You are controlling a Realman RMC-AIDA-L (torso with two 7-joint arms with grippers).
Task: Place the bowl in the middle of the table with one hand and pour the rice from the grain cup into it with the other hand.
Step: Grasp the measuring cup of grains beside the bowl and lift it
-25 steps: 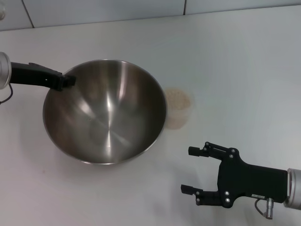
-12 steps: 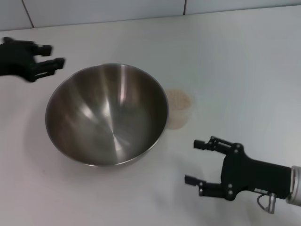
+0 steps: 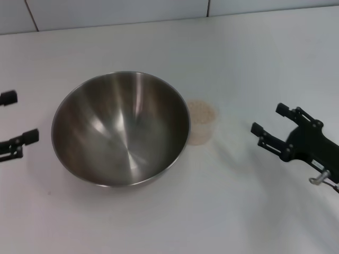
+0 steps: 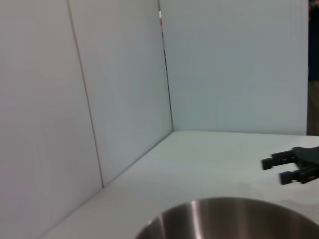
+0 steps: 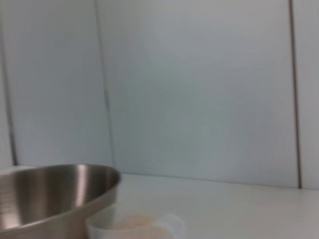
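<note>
The steel bowl (image 3: 121,128) stands upright and empty on the white table (image 3: 238,58), left of centre. The clear grain cup (image 3: 203,133) stands just to the right of it, close to its rim, filled with rice (image 3: 200,112). My left gripper (image 3: 16,119) is open and empty at the left edge, apart from the bowl. My right gripper (image 3: 268,119) is open and empty, to the right of the cup with a gap between. The left wrist view shows the bowl's rim (image 4: 224,211) and the right gripper (image 4: 280,169) beyond it. The right wrist view shows the bowl (image 5: 50,194) and the cup (image 5: 134,226).
A pale panelled wall (image 3: 106,10) runs along the table's far edge. It also fills the background of the left wrist view (image 4: 99,99) and the right wrist view (image 5: 199,89).
My left gripper has let go of the bowl's rim and drawn back to the left edge. The bowl has settled flat. My right gripper has moved farther back and right, level with the cup.
</note>
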